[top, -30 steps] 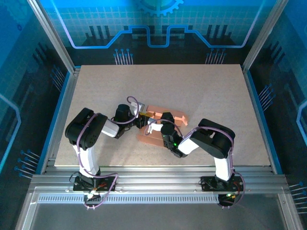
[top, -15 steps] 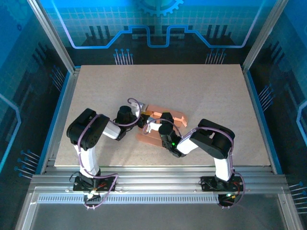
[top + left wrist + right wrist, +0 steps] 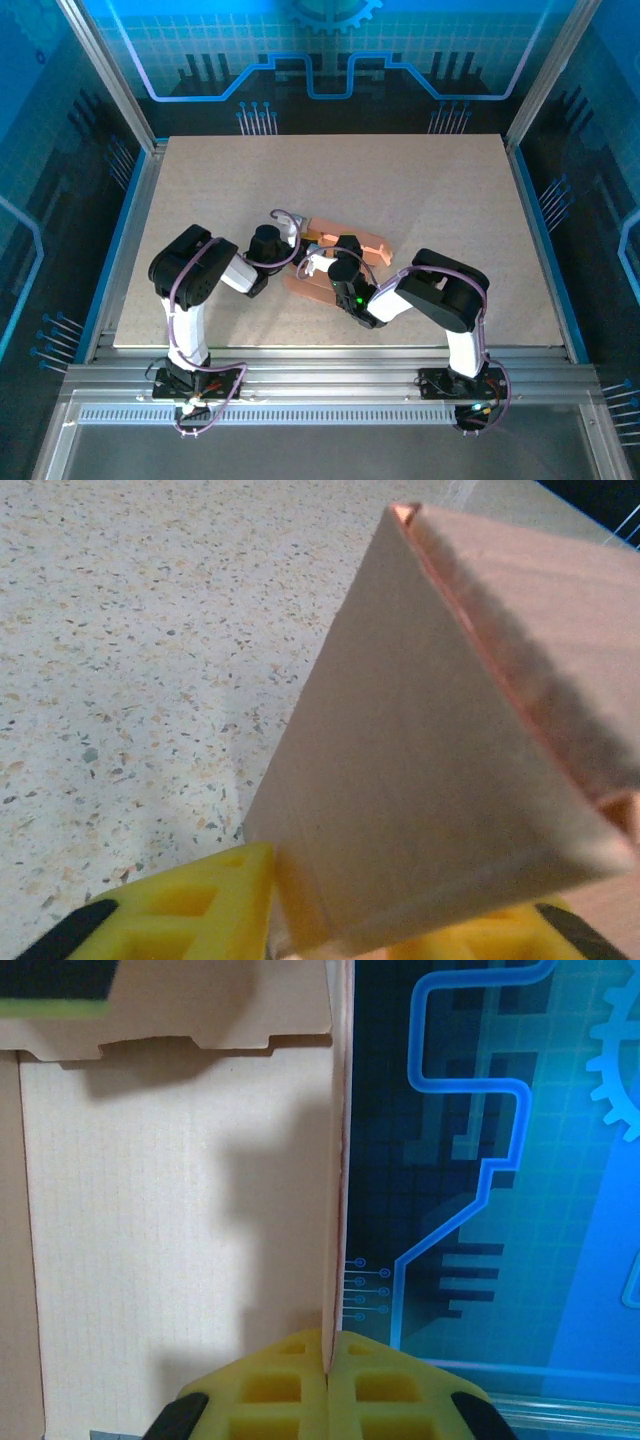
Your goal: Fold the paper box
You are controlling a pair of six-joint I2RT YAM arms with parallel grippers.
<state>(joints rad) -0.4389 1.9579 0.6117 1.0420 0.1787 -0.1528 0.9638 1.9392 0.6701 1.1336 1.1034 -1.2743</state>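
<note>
Our right gripper (image 3: pixel 328 1348) pinches one raised wall of the paper box (image 3: pixel 170 1210). Our left gripper (image 3: pixel 340 925) straddles another panel, its grip unclear. We judge the box half-formed, with flaps left to fold.

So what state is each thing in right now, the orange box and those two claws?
paper box: partly folded, some panels raised, not closed up.
left gripper: closed around a folded part of the box.
right gripper: shut on a thin panel edge of the box.

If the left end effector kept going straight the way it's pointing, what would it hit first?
The paper box: its folded panel stands right ahead of the left end effector, reaching between its fingers, so it would likely push into cardboard almost at once.
</note>
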